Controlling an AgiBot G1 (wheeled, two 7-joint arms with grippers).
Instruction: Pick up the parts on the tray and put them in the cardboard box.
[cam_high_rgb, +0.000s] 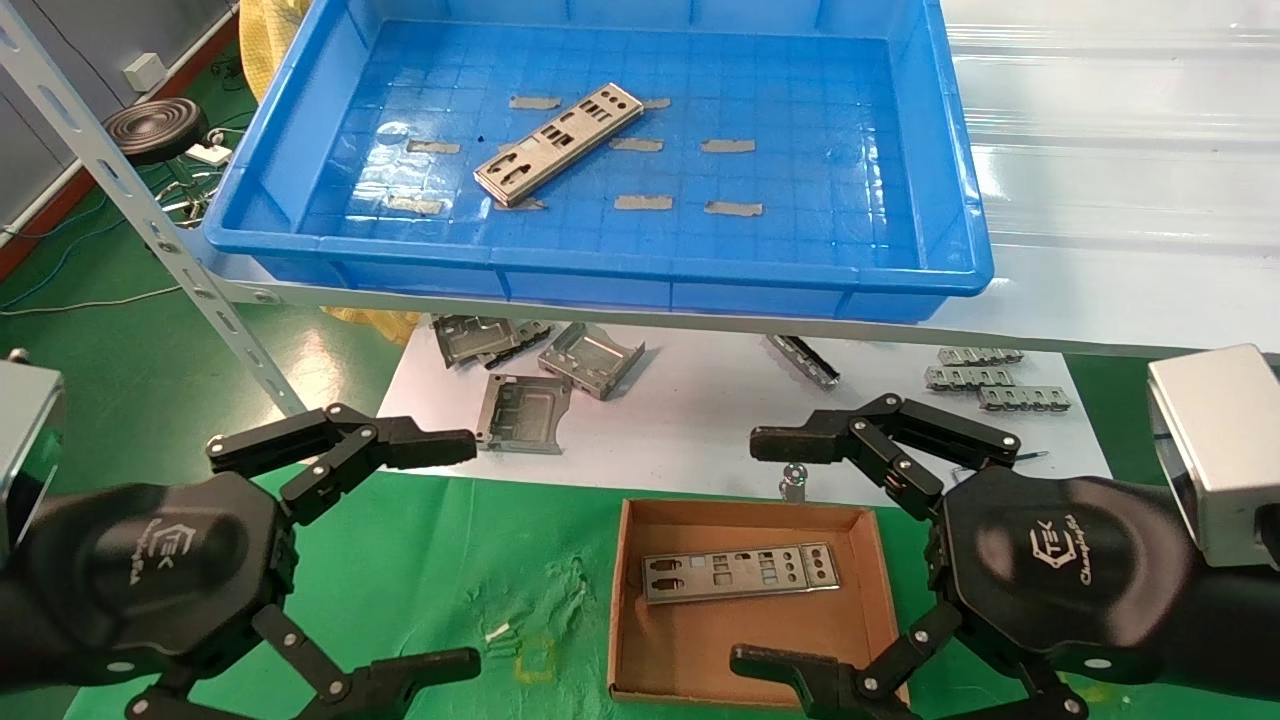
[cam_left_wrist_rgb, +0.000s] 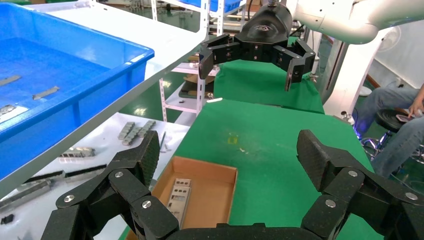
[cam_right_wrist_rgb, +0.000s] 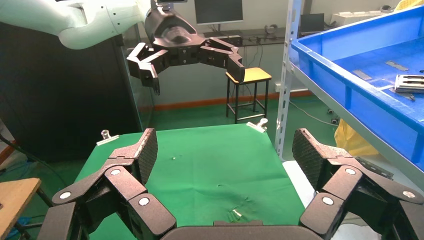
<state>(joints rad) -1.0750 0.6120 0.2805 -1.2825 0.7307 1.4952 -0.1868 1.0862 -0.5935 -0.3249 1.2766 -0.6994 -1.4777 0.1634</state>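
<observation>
A: On the green cloth (cam_high_rgb: 430, 560) of the low table, what do you count, from the left?

B: The left gripper (cam_high_rgb: 455, 550) hovers over bare cloth, its jaws spread wide and holding nothing. Next comes one cardboard box (cam_high_rgb: 740, 600) with one plate (cam_high_rgb: 740, 573) lying flat inside. The right gripper (cam_high_rgb: 770, 550) hovers beside the box's right wall, its jaws equally wide and empty.

A: And higher up?

B: A white sheet (cam_high_rgb: 690, 420) behind the cloth carries about four folded brackets (cam_high_rgb: 590, 358) at its left, one loose strip in the middle and three small comb-like strips (cam_high_rgb: 985, 378) at its right. Above it, on the pale shelf (cam_high_rgb: 1120, 200), sits one blue tray (cam_high_rgb: 600, 150). One plate (cam_high_rgb: 558, 143) lies diagonally left of its centre, among about eight grey tape strips (cam_high_rgb: 728, 146).

A: The room?

B: Green floor, a grey shelving upright (cam_high_rgb: 150, 220) and a round stool (cam_high_rgb: 155, 128) at far left.
</observation>
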